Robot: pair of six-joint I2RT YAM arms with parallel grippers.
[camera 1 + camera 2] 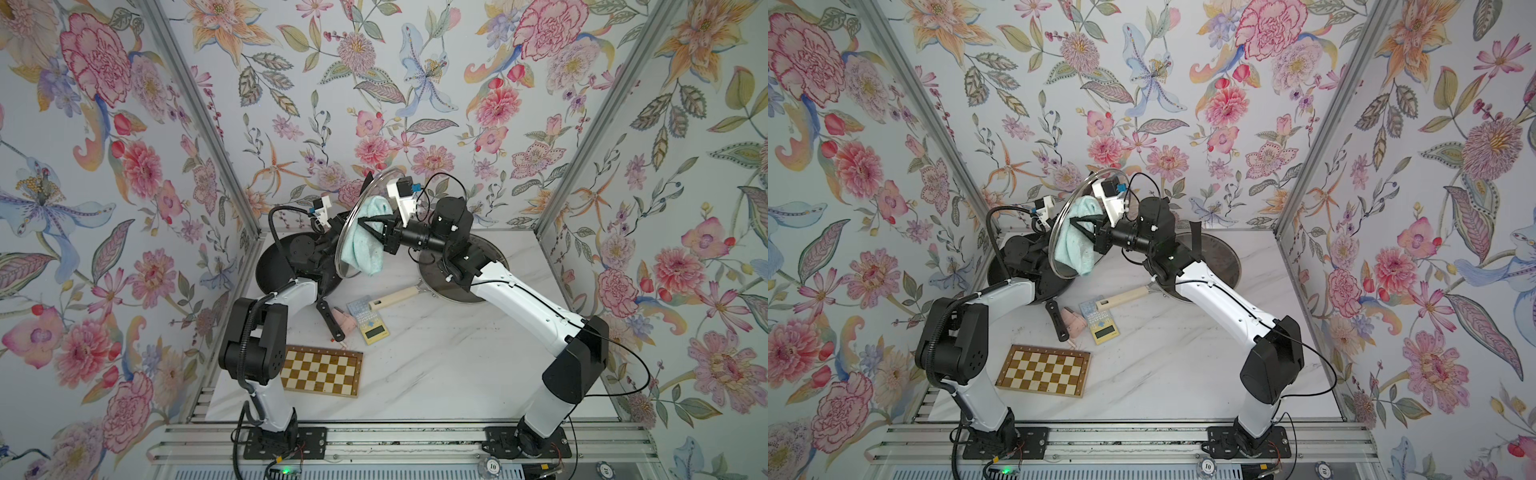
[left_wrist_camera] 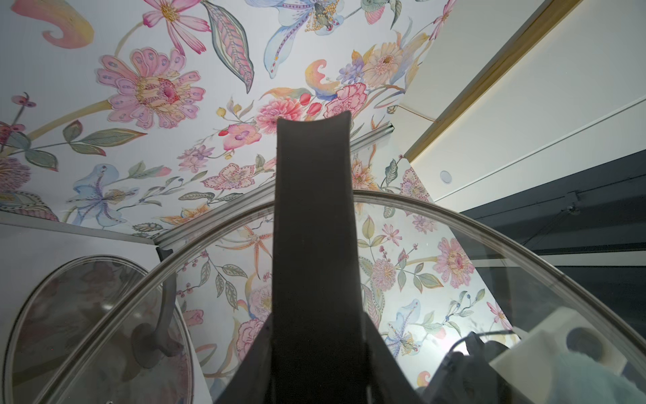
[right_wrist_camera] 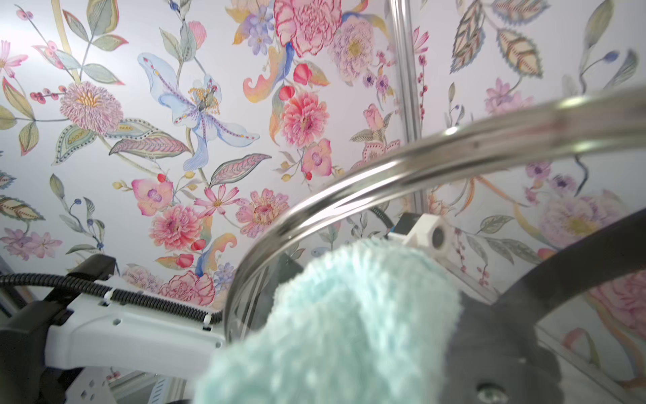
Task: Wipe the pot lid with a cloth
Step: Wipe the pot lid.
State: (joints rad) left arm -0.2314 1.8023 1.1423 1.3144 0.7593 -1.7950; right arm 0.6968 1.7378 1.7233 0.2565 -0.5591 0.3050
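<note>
The pot lid is clear glass with a steel rim, held up on edge above the back of the table. My left gripper is shut on the lid's black handle, one jaw on each side of it. The mint cloth hangs against the lid's other face. My right gripper is shut on the cloth and presses it to the glass. In the right wrist view the cloth hides the jaws, and the rim arcs just beyond.
A black frying pan sits back left under the left arm. A pan with a wooden handle and a second glass lid sits back right. A small pink item and a yellow calculator lie mid-table, and a chessboard lies front left.
</note>
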